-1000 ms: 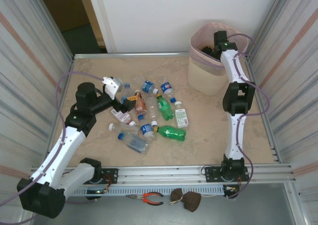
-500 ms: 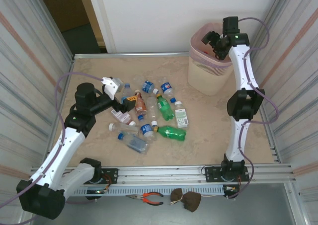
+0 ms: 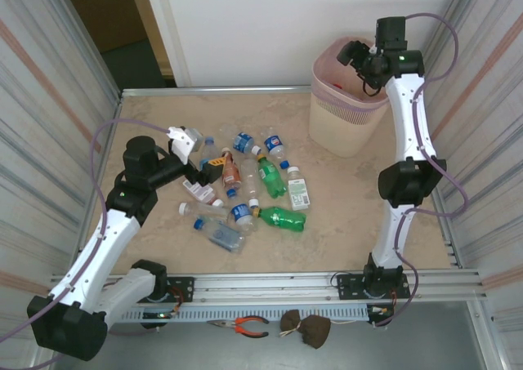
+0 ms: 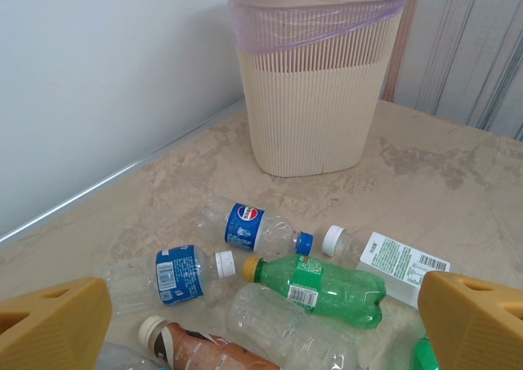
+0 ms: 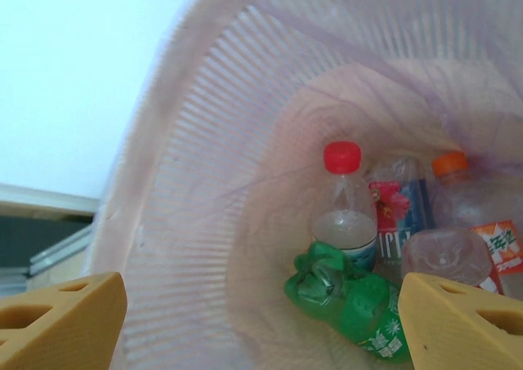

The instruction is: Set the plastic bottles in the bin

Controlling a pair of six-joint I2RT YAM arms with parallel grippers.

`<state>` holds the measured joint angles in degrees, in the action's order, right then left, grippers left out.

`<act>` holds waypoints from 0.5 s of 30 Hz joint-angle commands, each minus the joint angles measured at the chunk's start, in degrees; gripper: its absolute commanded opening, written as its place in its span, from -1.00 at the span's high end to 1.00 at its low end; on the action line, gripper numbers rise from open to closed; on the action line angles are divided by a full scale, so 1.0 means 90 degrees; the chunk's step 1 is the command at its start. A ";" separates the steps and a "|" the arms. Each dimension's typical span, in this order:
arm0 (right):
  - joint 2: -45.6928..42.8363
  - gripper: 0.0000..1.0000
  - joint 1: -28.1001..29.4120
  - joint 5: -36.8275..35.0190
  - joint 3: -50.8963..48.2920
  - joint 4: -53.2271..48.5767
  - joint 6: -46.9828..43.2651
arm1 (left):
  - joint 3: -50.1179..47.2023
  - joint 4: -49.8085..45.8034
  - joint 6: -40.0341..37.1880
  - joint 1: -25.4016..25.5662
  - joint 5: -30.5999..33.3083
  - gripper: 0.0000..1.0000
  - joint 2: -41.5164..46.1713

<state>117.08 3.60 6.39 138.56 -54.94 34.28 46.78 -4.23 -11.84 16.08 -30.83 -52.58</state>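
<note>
The left arm reaches forward and high over the bench with its elbow bent, and the left jaws stand wide apart, empty. The right arm is stretched tall and far forward, its wrist bent downward. The right jaws are also wide apart and empty.

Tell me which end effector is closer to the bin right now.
Right. The right end effector hangs open above the bin, looking down inside. The left end effector is far across the table, high over the loose plastic bottles.
</note>
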 commanded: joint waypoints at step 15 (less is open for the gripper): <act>-0.3213 -0.74 0.1403 0.0909 -0.4315 0.2810 -0.4022 | 0.0011 0.0197 0.0079 -0.0175 0.0132 -0.94 0.0113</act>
<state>92.40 14.41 11.86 103.07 -34.89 7.38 46.78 -4.16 -11.75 15.22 -30.17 -52.58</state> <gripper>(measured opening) 0.870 0.971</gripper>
